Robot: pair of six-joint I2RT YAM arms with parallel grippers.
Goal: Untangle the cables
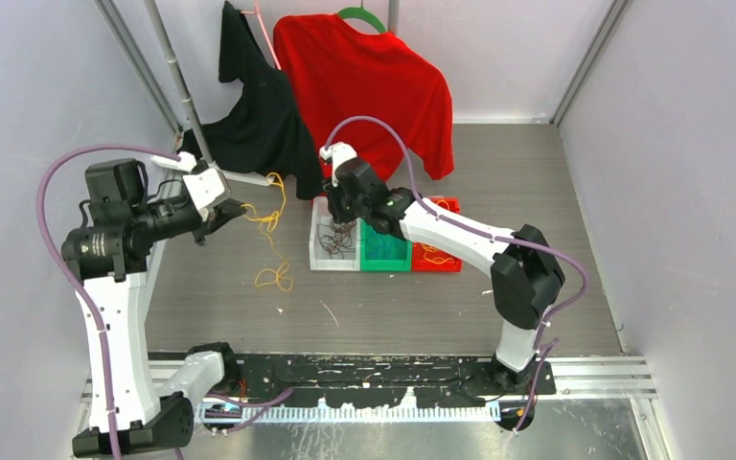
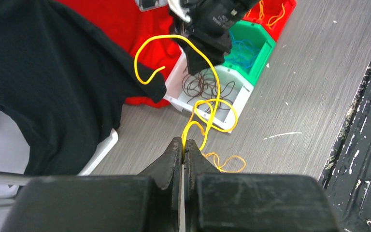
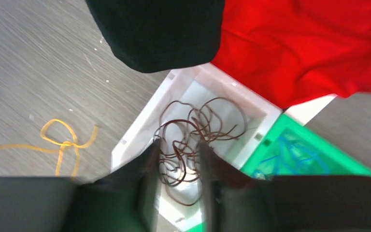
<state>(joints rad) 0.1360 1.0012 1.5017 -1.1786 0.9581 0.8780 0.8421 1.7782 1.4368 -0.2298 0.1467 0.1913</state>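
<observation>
My left gripper [image 2: 183,143] is shut on a yellow cable [image 2: 211,104], which rises from its tips, loops and curls up toward the bins. In the top view that gripper [image 1: 233,209] sits left of the bins, with the yellow cable [image 1: 270,215] hanging from it and an orange-yellow loop [image 1: 274,278] lying on the table. My right gripper [image 3: 178,144] hovers open over the white bin [image 3: 135,133]. Dark brown cables [image 3: 193,126] lie tangled in the bin, showing between its fingers. Blue cables [image 3: 294,155] fill the green bin [image 1: 385,251]. Orange cables [image 1: 436,255] lie in the red bin [image 1: 452,206].
A black shirt [image 1: 259,115] and a red shirt [image 1: 369,81] hang at the back, their hems reaching down close to the bins. A white rack foot [image 2: 101,145] lies under the black shirt. A black rail [image 1: 364,374] runs along the near edge.
</observation>
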